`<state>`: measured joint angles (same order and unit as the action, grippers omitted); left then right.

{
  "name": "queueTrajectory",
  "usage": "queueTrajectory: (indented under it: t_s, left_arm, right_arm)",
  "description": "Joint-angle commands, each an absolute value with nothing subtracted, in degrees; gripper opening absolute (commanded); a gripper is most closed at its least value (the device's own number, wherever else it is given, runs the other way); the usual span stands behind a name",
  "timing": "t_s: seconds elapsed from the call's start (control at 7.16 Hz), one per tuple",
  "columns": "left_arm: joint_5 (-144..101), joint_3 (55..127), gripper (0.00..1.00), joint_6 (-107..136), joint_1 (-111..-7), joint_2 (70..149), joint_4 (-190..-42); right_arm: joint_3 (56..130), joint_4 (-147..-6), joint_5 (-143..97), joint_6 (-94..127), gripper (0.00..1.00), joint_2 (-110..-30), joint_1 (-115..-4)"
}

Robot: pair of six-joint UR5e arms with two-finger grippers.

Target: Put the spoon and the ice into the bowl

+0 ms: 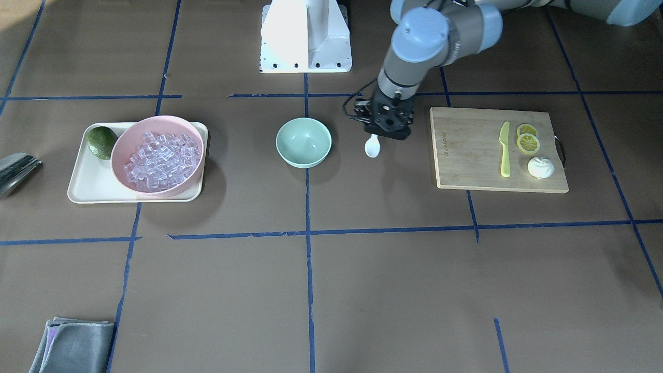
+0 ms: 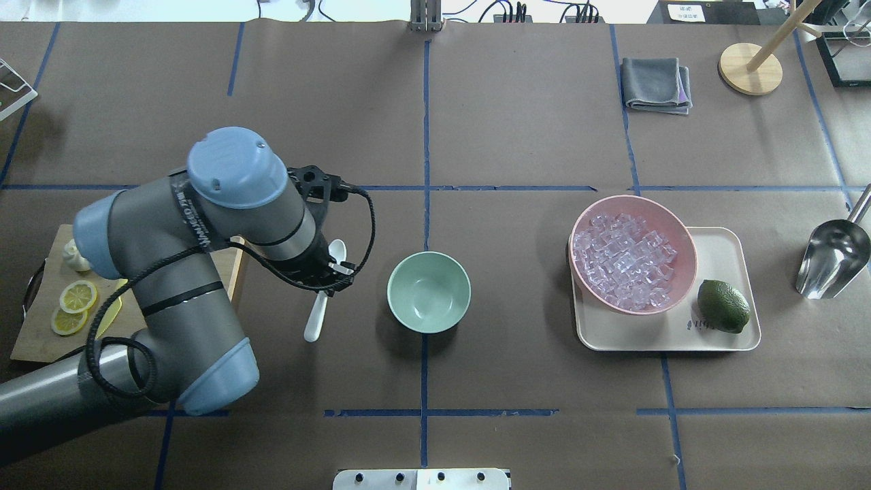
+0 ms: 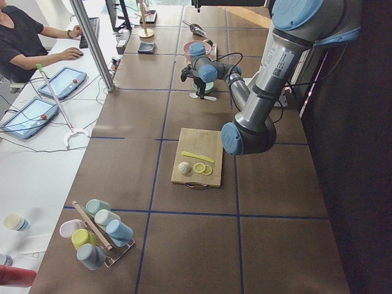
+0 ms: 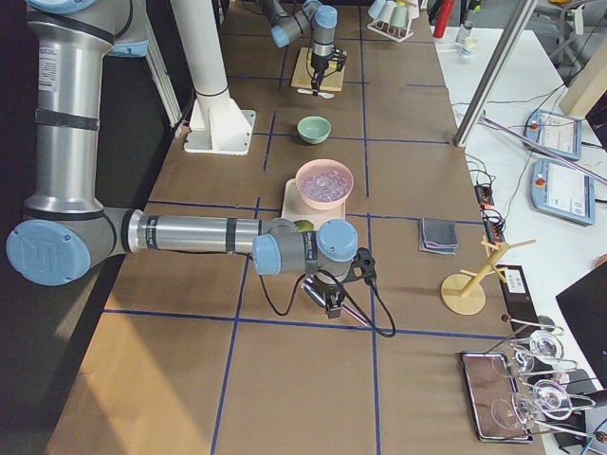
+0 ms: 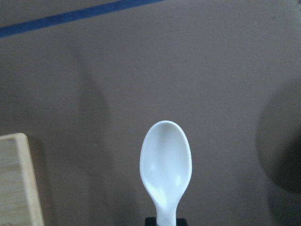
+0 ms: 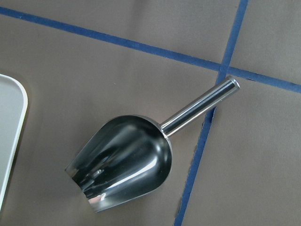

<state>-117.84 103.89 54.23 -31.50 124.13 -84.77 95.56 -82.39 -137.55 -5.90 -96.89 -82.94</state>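
Observation:
My left gripper (image 2: 327, 280) is shut on the slim handle of the white spoon (image 2: 335, 253) and holds it just left of the mint-green bowl (image 2: 429, 291), which is empty. The left wrist view shows the spoon's head (image 5: 165, 160) above bare brown table. From the front the spoon head (image 1: 372, 146) hangs below the gripper (image 1: 387, 128). The ice (image 2: 626, 262) fills the pink bowl (image 2: 680, 235) on the tray to the right. My right gripper (image 4: 332, 308) shows in the exterior right view, over a metal scoop. I cannot tell if it is open or shut.
A beige tray (image 2: 721, 333) holds the pink bowl and a green avocado (image 2: 723, 305). The steel scoop (image 6: 127, 160) lies right of the tray. A cutting board (image 1: 476, 155) with a yellow-green knife (image 1: 504, 149) and lemon slices lies beyond my left arm. A grey cloth (image 2: 655, 84) lies far back.

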Motion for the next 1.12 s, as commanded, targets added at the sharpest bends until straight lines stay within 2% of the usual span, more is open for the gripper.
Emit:
queueTrajectory:
  t_s: [0.0, 0.28, 0.56, 0.7, 0.98]
  left_arm:
    - [-117.51, 100.83, 0.00, 55.37, -29.27, 132.86, -77.28]
    - [-117.51, 89.70, 0.00, 59.32, -27.60, 142.25, -77.43]
    - [-117.51, 89.30, 0.08, 60.37, -27.16, 142.21, -77.69]
    - [-117.42, 89.21, 0.08, 60.47, -26.46, 142.12, -77.70]
    - [-117.42, 88.07, 0.18, 60.47, -26.19, 142.29, -78.13]
  right_arm:
    - [95.54, -82.44, -137.55, -5.80, 1.00, -96.86, -82.88]
    - [95.45, -82.44, -137.55, -5.71, 1.00, -96.94, -82.88]
    - [95.45, -82.44, -137.55, -5.71, 1.00, -96.94, -82.79]
    - [95.45, -82.44, -137.55, -5.71, 1.00, -96.94, -82.79]
    - [95.45, -82.44, -137.64, -5.71, 1.00, -96.94, -82.62]
